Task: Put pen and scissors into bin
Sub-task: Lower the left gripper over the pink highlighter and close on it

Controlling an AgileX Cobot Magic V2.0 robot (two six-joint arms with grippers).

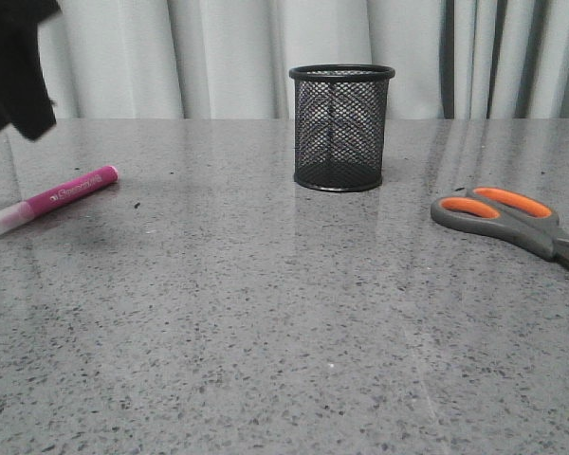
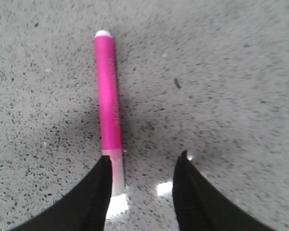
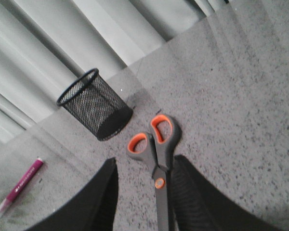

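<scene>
The magenta pen (image 1: 52, 199) lies flat on the table at the left, its whitish cap toward the front edge. My left gripper (image 1: 17, 121) hangs above it. In the left wrist view that gripper (image 2: 144, 159) is open, and the pen (image 2: 108, 96) has its cap end just inside one finger, untouched. The black mesh bin (image 1: 341, 128) stands upright at the centre back. The grey and orange scissors (image 1: 507, 218) lie flat at the right. My right gripper (image 3: 144, 161) is open short of the scissors (image 3: 156, 149), whose pivot shows between the fingers in its wrist view, close to one of them.
The grey speckled table (image 1: 266, 332) stretches wide in front of the bin, with pale curtains (image 1: 218, 57) behind its far edge. The right wrist view also takes in the bin (image 3: 94, 103) and the pen (image 3: 19, 187) farther off. The scissors' blades run past the front view's right edge.
</scene>
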